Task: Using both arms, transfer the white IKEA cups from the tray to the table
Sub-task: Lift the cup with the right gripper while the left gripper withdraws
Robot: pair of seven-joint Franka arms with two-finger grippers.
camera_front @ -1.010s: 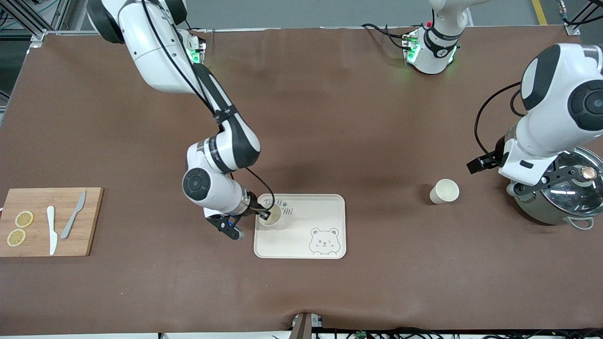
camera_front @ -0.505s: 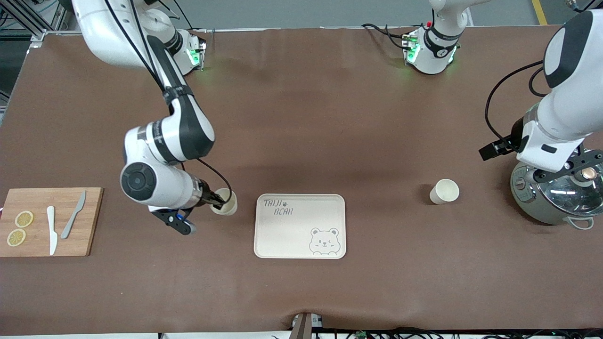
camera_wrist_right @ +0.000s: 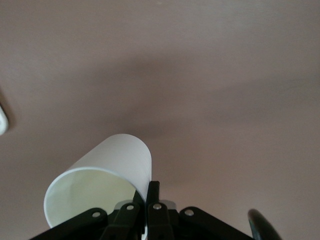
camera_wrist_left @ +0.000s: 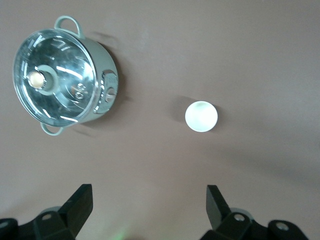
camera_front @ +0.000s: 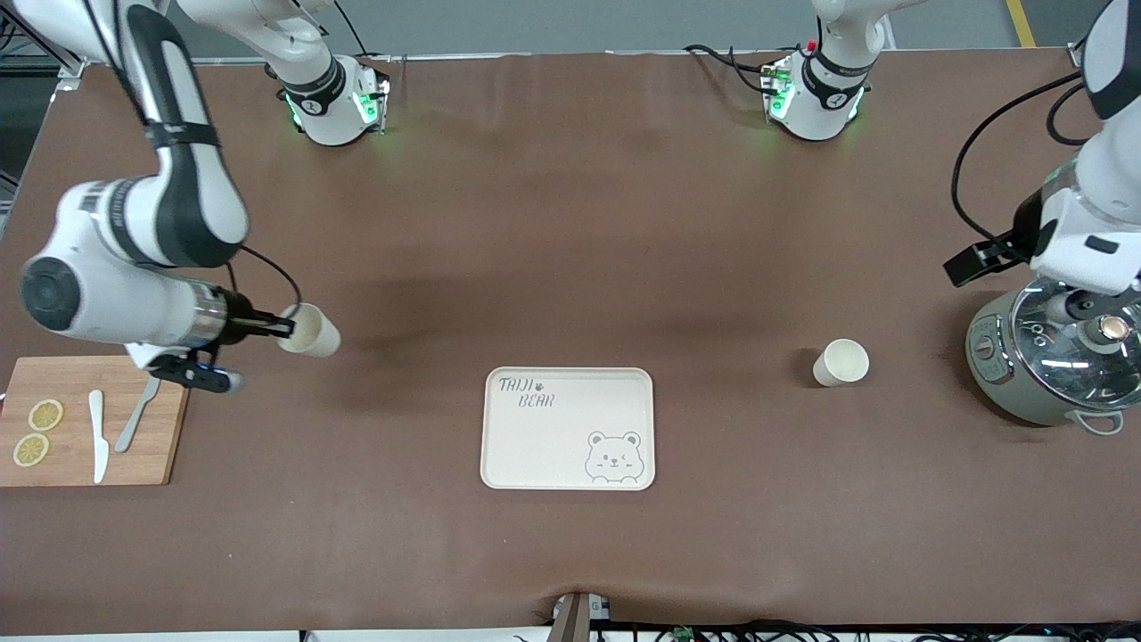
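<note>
Although the tray (camera_front: 569,429) carries no cup now, the second one is not yet set down.

Right tool (camera_front: 273,326): pressed together on the rim wall of a white cup (camera_front: 308,331), one finger inside and one outside, as the right wrist view (camera_wrist_right: 152,200) shows; it hangs over bare tabletop (camera_front: 570,223) between the tray and the cutting board (camera_front: 94,419).

Held cup (camera_wrist_right: 100,187): pinched at the rim, roughly upright and only somewhat tilted, mouth up, base pointing mostly down; it is clear of the mat.

Left tool (camera_wrist_left: 147,205): spread wide and holding nothing, up over the tabletop by the lidded pot (camera_front: 1052,357); this arm is moving up and away.

Placed cup (camera_front: 841,362): upright on the tabletop, between the tray and the pot, well apart from both; in the left wrist view (camera_wrist_left: 201,116) it lies ahead of the spread fingers, mouth up.

Tray: flat on the tabletop, bear drawing showing, well apart from the right tool toward the left arm's end.

Board goods: lemon slices (camera_front: 36,432) and two knives (camera_front: 116,419), below the right arm's wrist.

Deciding relation: the held cup's base points mostly down, so in my judgement the wrist need turn it only a little before lowering; only the right arm is placed to do so.
</note>
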